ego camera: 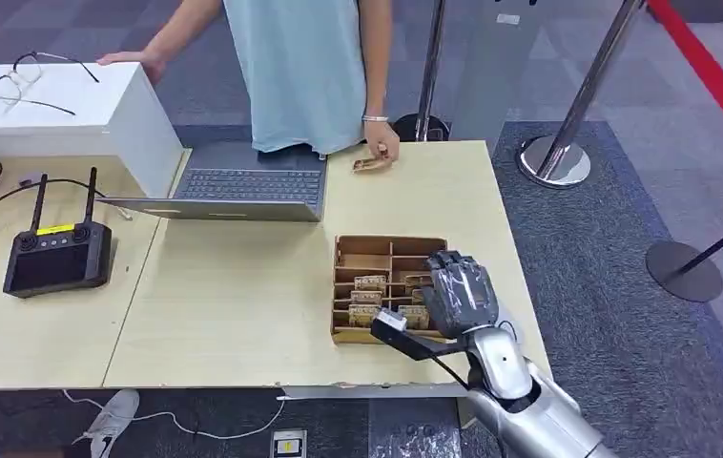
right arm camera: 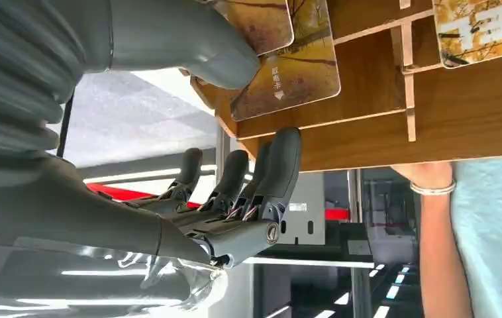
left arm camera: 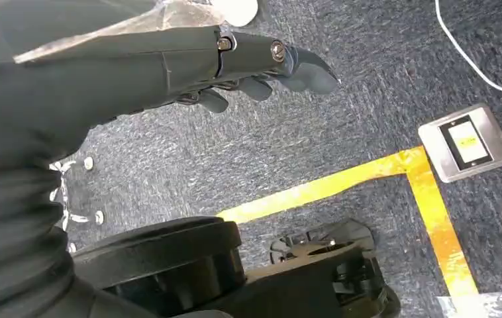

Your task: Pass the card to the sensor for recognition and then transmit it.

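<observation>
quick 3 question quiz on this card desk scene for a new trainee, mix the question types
1. True or false: the right hand is over the wooden card tray.
2. Which device sits at the table's far edge in front of the person? A) laptop B) printer C) tablet
3. Fill in: the left hand hangs over the ____.

Key: 1 true; 2 A; 3 floor.

an office demo area: carpet floor [ego camera: 615, 239], stanchions [ego camera: 568, 124], laptop [ego camera: 243, 186] on table [ego camera: 224, 315].
</observation>
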{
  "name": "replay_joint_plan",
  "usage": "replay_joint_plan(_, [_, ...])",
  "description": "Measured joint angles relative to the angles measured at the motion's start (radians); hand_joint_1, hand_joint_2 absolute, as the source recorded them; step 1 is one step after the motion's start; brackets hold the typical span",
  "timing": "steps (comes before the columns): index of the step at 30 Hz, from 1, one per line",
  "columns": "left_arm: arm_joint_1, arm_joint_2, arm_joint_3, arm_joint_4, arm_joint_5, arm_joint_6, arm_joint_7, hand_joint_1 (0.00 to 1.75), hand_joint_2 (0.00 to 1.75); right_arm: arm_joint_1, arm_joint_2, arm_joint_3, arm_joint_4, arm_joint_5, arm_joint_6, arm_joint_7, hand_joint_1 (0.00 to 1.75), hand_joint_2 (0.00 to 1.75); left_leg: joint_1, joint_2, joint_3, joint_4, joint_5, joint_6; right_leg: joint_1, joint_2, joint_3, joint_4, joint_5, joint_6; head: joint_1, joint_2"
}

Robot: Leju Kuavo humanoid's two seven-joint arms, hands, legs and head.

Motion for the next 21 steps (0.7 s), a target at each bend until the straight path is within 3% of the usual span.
replay_joint_plan(21, [0.000, 0.000, 0.000, 0.000, -0.001, 0.000, 0.009, 0.00, 1.75, 0.007, 0.005, 0.003, 0.008, 0.002, -0.007, -0.004, 0.82, 1.75, 0.000, 0.000, 0.001, 0.000, 0.000, 0.000, 0.000, 0.000, 0.001, 0.000, 0.000, 0.000, 0.000, 0.000])
